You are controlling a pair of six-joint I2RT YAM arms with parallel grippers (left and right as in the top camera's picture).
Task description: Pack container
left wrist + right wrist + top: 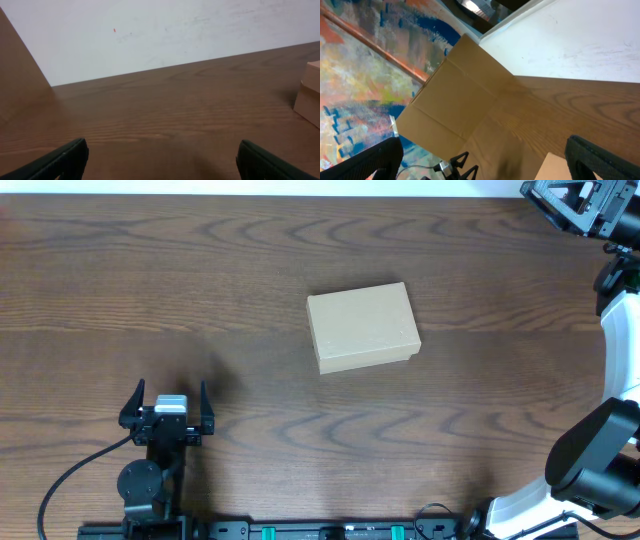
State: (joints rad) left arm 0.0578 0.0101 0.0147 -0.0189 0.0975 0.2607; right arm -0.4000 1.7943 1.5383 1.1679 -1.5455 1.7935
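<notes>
**Closed box mid-table, both end effectors empty**

Near the middle of the table [200, 280]: tan cardboard container [362, 326], flap shut. Toward the near edge, well apart from it: left end effector [170, 387], spread wide, gripping nothing. At the far right corner: right end effector [482, 145], likewise wide and empty.

One tan container [362, 326] sitting on one wooden table [200, 280], two grippers showing, left gripper [170, 394] at the near left, right gripper [484, 142] at the far right, one black cable [70, 475] trailing near left.
</notes>
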